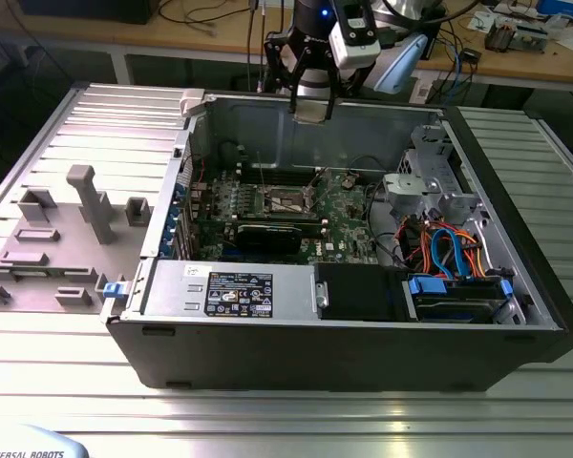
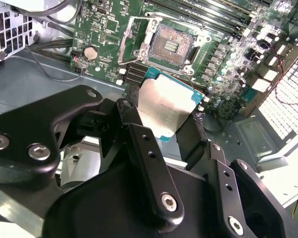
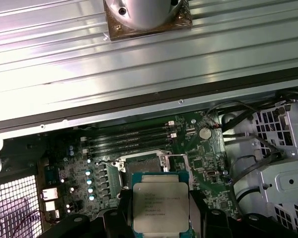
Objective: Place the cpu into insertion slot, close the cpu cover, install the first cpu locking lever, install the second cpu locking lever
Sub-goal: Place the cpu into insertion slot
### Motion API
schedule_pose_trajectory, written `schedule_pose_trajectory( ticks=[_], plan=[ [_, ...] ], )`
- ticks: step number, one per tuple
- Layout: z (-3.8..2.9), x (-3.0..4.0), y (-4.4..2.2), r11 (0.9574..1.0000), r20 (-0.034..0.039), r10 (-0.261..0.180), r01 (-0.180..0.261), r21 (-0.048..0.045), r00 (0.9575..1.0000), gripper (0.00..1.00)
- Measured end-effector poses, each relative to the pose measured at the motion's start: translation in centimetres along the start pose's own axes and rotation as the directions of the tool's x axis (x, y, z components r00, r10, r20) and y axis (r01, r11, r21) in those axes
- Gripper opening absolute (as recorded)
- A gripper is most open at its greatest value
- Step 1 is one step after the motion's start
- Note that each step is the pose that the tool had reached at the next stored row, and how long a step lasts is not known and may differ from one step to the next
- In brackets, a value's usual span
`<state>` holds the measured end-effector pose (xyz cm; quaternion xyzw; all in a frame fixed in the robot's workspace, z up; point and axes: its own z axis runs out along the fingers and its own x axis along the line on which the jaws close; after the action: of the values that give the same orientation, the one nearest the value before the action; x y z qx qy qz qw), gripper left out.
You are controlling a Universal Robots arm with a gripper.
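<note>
The black pincer [image 2: 164, 118] pinches one small flat square cpu with a silvery-grey metal top [image 2: 165, 104] by two opposite edges, one of its two black metal fingers [image 2: 139, 139] on each side. In the first wrist view the same pincer [image 3: 160, 212] shows the cpu [image 3: 160, 206] with a thin green border around the dull metal lid. In the exterior view the pincer [image 1: 312, 107] hangs high over the open case.

Directly beneath the pincer lies one square insertion slot with a dark brownish centre and a shiny metal rim [image 2: 170, 44], well apart from the cpu and with nothing in it. Beside it run four long, narrow black memory slots [image 3: 129, 139]. A little further from the pincer sits one round silver coin battery [image 2: 91, 52].

All these are set on one green circuit board [image 2: 104, 25], crowded with small parts. The board lies inside one dark grey metal computer case [image 1: 363, 353], which rests on a ribbed, matt aluminium surface [image 1: 516, 401].
</note>
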<state>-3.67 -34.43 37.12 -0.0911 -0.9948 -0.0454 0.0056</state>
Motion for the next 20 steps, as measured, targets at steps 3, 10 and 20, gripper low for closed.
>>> schedule_pose_trajectory(
  ticks=[3, 10, 20],
  plan=[
    [0.00, 0.08, -0.01, 1.0000, 0.0001, 0.001, -0.001, 0.0000, 1.0000, 0.54],
    [0.13, 0.37, -0.08, 0.9974, 0.0066, 0.072, -0.072, -0.0008, 0.9974, 0.54],
    [0.36, 0.42, -0.11, 0.9814, 0.0174, 0.192, -0.192, -0.0033, 0.9812, 0.54]
  ],
)
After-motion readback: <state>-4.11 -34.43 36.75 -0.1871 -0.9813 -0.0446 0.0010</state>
